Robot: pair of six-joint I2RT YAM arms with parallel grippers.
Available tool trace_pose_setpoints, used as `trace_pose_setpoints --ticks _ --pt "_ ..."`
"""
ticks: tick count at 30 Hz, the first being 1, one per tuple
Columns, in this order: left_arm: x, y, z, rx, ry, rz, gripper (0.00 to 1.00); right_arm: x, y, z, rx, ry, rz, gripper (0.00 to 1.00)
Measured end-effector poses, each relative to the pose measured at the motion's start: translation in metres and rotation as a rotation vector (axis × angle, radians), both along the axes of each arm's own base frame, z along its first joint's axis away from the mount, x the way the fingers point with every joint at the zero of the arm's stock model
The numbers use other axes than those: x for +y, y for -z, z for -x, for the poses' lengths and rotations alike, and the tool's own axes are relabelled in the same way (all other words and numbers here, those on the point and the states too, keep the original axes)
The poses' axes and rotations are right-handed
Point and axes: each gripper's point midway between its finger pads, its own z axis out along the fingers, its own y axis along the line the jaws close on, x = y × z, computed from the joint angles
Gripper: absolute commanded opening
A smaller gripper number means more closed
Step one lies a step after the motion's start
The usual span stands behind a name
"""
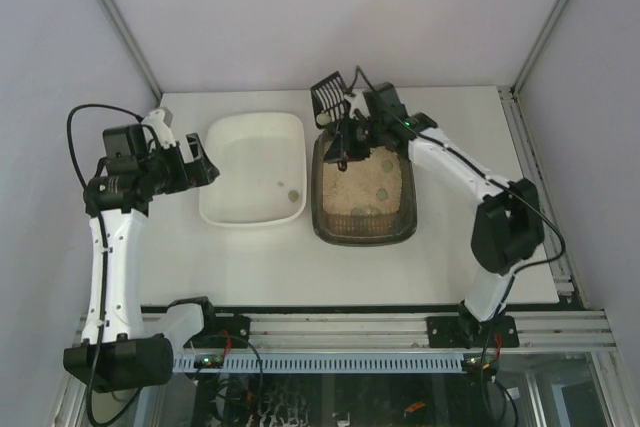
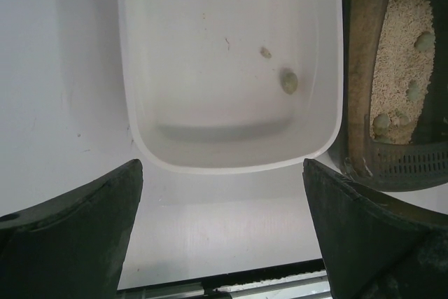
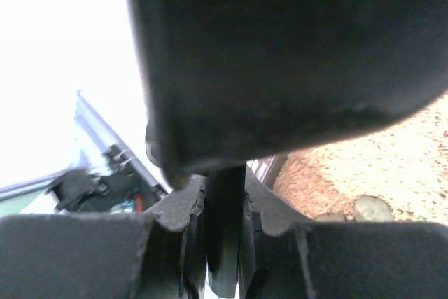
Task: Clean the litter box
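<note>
While right gripper (image 1: 343, 143) pinches scoop (image 1: 329, 98) above far end of litter box (image 1: 362, 235), left gripper (image 1: 203, 164) hangs spread left of tray (image 1: 222, 137). Litter box mid-table, just right of tray.
Left wrist: fingers (image 2: 77, 236) wide apart; two clumps (image 2: 288, 80) in tray; litter box at right edge.
Right wrist: jaws pressed on scoop handle (image 3: 224, 232); litter (image 3: 399, 159) lower right.

A white tray (image 1: 245, 159) holding two clumps (image 2: 288, 80) sits on the table (image 1: 300, 267), black scoop (image 1: 328, 97) nearby.

Tray (image 1: 252, 221) just left of litter box (image 1: 365, 237), scoop (image 1: 328, 99) at its far end.
</note>
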Motion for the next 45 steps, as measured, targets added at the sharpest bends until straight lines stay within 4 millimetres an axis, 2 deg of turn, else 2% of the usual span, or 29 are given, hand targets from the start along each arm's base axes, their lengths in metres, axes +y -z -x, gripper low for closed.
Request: trace_pose_setpoints --ticks 2,4,7,8,9,13,18,24,28,31,34,36,38,40,42,45 --pt "0.002 -0.006 -0.001 -0.012 -0.008 -0.002 1.00 0.009 0.011 -0.010 -0.025 0.009 0.135 0.00" --pt "0.004 -0.008 0.001 -0.017 -0.014 -0.006 0.99 0.025 0.026 -0.009 -0.054 -0.013 0.269 0.00" --pt "0.007 -0.008 0.003 -0.016 -0.029 -0.015 0.99 0.045 0.054 0.006 -0.086 -0.063 0.506 0.00" --pt "0.010 -0.010 0.005 -0.021 -0.045 -0.027 0.99 0.054 0.080 0.019 -0.153 -0.110 0.730 0.00" --pt "0.011 -0.010 0.005 -0.022 -0.046 -0.027 0.99 0.054 0.081 0.020 -0.156 -0.115 0.742 0.00" --pt "0.015 -0.011 0.008 -0.033 -0.062 -0.047 0.99 0.042 0.098 0.040 -0.269 -0.169 0.999 0.00" --pt "0.018 -0.014 0.010 -0.046 -0.070 -0.062 0.99 0.033 0.093 0.046 -0.380 -0.177 1.153 0.00" --pt "0.018 -0.014 0.011 -0.047 -0.064 -0.066 0.99 0.025 0.087 0.033 -0.421 -0.124 1.189 0.00" --pt "0.017 -0.014 0.011 -0.049 -0.058 -0.061 0.99 0.020 0.071 0.031 -0.417 -0.093 1.126 0.00" --pt "0.014 -0.014 0.010 -0.048 -0.046 -0.050 0.98 0.015 0.044 0.033 -0.399 -0.066 1.022 0.00" --pt "0.011 -0.010 0.007 -0.029 -0.030 -0.048 0.98 -0.002 0.009 0.027 -0.359 -0.010 0.897 0.00" --pt "0.004 -0.002 0.002 0.001 -0.004 -0.061 0.98 -0.027 -0.010 0.020 -0.311 0.051 0.844 0.00" --pt "-0.011 0.009 -0.003 0.041 0.050 -0.084 0.98 -0.060 -0.018 0.015 -0.231 0.114 0.850 0.00" --pt "-0.034 0.023 -0.009 0.085 0.124 -0.108 0.99 -0.089 -0.014 0.015 -0.148 0.164 0.891 0.00" --pt "-0.058 0.037 -0.015 0.126 0.185 -0.111 0.99 -0.117 0.001 0.023 -0.052 0.199 0.967 0.00" --pt "-0.086 0.049 -0.021 0.172 0.247 -0.101 0.99 -0.132 0.022 0.048 0.049 0.183 1.080 0.00"
